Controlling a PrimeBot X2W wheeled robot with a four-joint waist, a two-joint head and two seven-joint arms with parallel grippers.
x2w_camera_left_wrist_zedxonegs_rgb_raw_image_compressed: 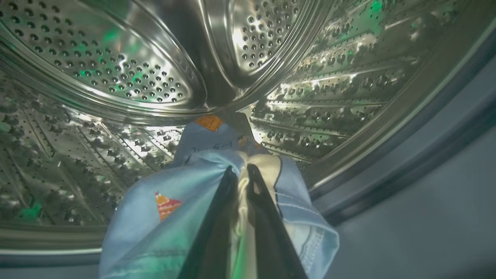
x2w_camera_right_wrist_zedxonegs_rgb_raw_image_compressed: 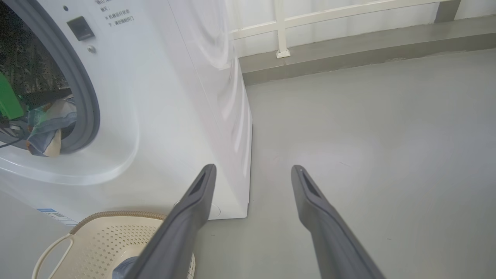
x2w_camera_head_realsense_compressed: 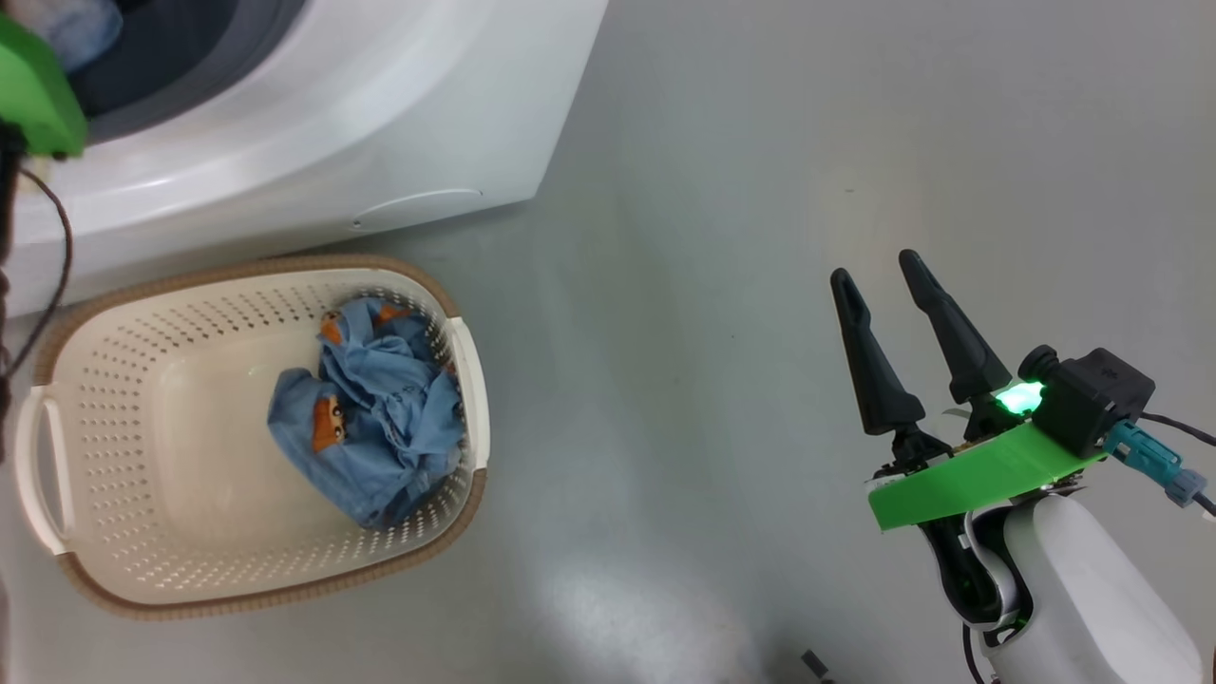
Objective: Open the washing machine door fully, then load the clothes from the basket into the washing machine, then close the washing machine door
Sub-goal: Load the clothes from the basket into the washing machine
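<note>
Head view: the big white front-loading washing machine (x2w_camera_head_realsense_compressed: 380,114) is cut off by the top and left edges. Left wrist view: the tips of the left gripper (x2w_camera_left_wrist_zedxonegs_rgb_raw_image_compressed: 242,169) are buried in folds of a light blue fabric garment (x2w_camera_left_wrist_zedxonegs_rgb_raw_image_compressed: 155,221) with orange figures, cropped at the bottom edge. Right wrist view: the cream-white perforated plastic basket (x2w_camera_right_wrist_zedxonegs_rgb_raw_image_compressed: 112,236) is cropped below and partly hidden behind a finger (x2w_camera_right_wrist_zedxonegs_rgb_raw_image_compressed: 186,221) of the right gripper (x2w_camera_right_wrist_zedxonegs_rgb_raw_image_compressed: 254,167); the lettering (x2w_camera_right_wrist_zedxonegs_rgb_raw_image_compressed: 116,16) on the machine's front is too small to read.
</note>
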